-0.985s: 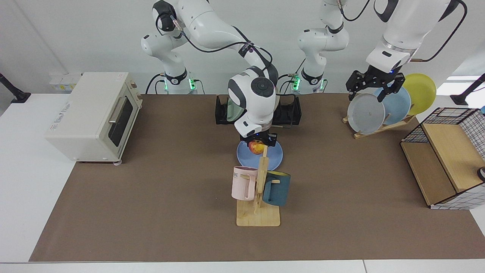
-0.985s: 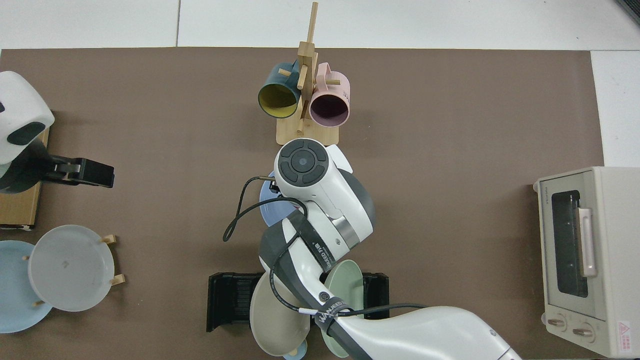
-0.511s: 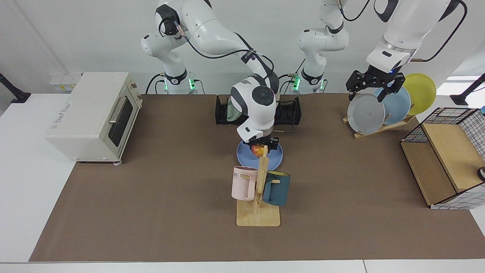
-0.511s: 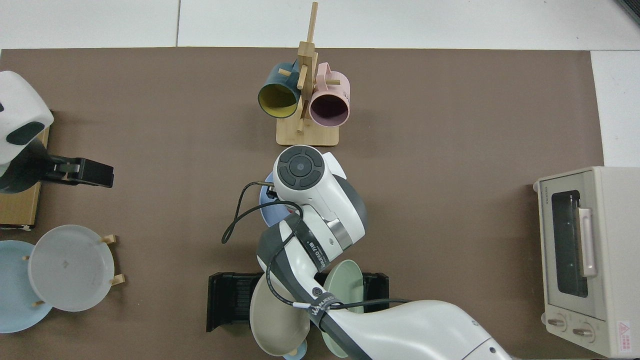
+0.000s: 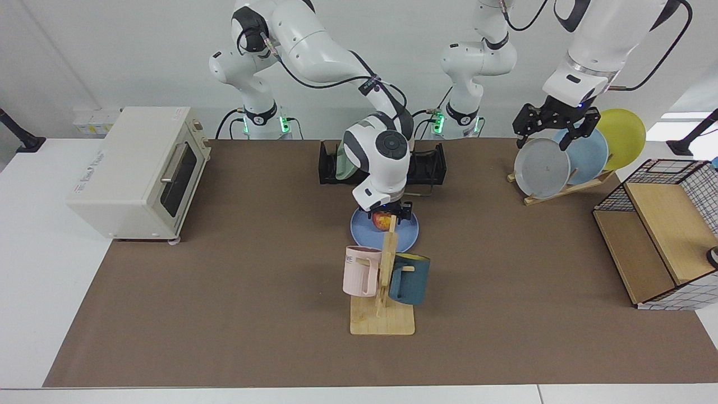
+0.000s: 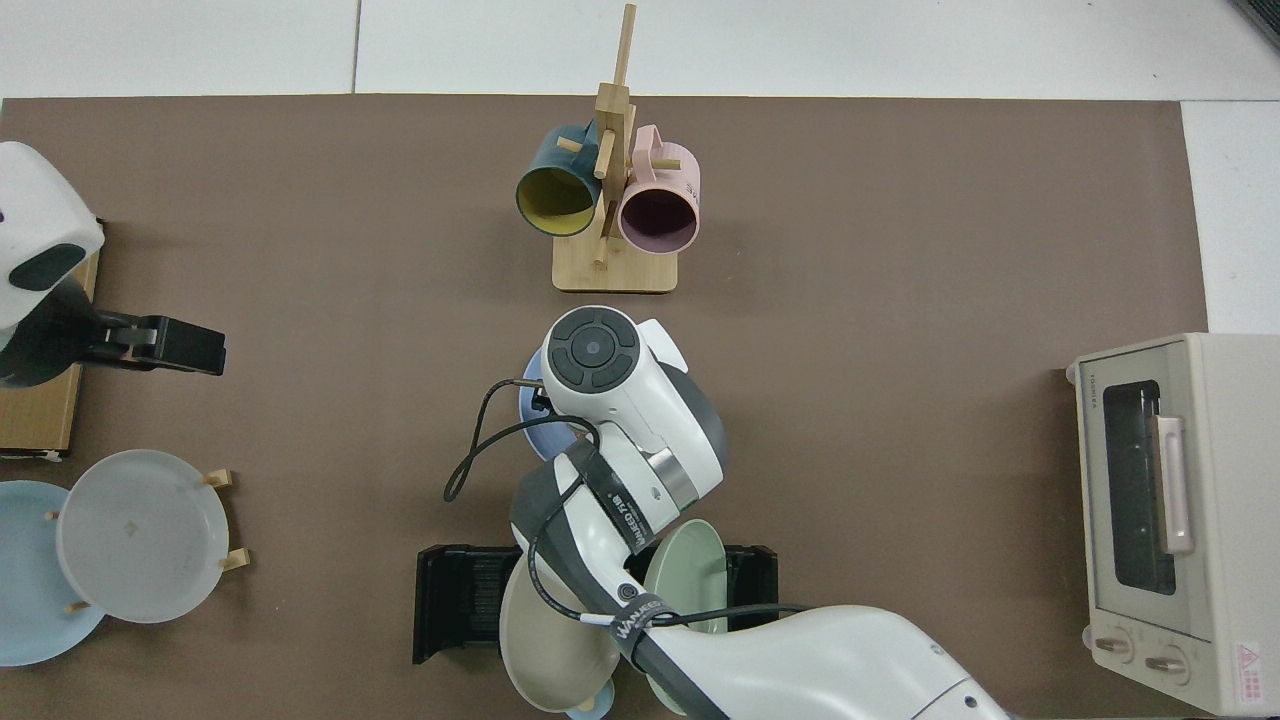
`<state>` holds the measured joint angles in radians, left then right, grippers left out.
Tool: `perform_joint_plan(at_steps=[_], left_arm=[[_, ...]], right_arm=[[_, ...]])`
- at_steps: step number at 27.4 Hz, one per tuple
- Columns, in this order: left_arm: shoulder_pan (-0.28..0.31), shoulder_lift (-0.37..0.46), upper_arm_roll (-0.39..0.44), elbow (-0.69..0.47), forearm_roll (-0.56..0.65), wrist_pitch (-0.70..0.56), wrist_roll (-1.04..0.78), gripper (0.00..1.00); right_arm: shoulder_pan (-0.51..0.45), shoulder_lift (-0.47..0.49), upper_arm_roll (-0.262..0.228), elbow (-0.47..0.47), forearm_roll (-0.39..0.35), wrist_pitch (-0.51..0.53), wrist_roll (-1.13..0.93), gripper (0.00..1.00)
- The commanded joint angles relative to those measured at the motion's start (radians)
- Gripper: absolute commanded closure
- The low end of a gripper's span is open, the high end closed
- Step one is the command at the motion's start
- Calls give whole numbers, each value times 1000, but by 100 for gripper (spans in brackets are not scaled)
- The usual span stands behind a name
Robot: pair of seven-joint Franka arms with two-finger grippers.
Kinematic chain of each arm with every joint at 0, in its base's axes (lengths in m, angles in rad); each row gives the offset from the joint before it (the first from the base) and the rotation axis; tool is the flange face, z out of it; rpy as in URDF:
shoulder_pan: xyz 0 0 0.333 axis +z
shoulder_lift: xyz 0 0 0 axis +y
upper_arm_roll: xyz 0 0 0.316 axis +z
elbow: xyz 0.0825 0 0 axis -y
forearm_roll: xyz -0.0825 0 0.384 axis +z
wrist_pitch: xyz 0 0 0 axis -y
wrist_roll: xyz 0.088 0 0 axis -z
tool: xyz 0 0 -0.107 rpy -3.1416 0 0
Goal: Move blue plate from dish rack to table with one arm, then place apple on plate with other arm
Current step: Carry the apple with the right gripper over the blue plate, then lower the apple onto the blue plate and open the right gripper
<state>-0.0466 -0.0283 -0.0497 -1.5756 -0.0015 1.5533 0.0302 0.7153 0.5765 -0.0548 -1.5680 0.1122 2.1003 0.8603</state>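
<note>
The apple (image 5: 382,221) sits low over the blue plate (image 5: 385,231) at frame centre, being released by the right gripper (image 5: 387,215) — the plate lies flat on the table (image 5: 224,280). Upper right, the left gripper (image 5: 554,128) waits, fingers spread.

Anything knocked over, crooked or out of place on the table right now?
Nothing stands out. The blue plate lies flat on the table, with the right gripper at the apple over it. The left gripper waits above the wooden plate stand. Both mugs hang on the mug tree.
</note>
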Motion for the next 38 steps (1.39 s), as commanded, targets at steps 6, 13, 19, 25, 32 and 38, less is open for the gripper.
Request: perform_joint_plan(at_steps=[6,13,19,25,32,38], left_arm=[[4,-25,4,3,-12,-7,8,0],[4,-30,2,3,-12,-7,8,0],[4,-30,4,6,-12,-7,8,0],[4,-30,2,6,-12,-7,8,0],[4,-32,2,6,-12,-7,8,0],[4,-38,2,6,-11,-9,8,0]], right_arm=[[-10,-61,-11,22,6,-61,-67,0],[-10,-147,-85,40,-5,-140,-231,0],[-77,-222,-105,26,-2,-181,-397,0],[-160,-283,-106,8,-11,-241,-546,0],[-260,-371,-106,-83,-15,-246,-722,0],[-364,-400,-106,-86,-26,-287,-863,0]])
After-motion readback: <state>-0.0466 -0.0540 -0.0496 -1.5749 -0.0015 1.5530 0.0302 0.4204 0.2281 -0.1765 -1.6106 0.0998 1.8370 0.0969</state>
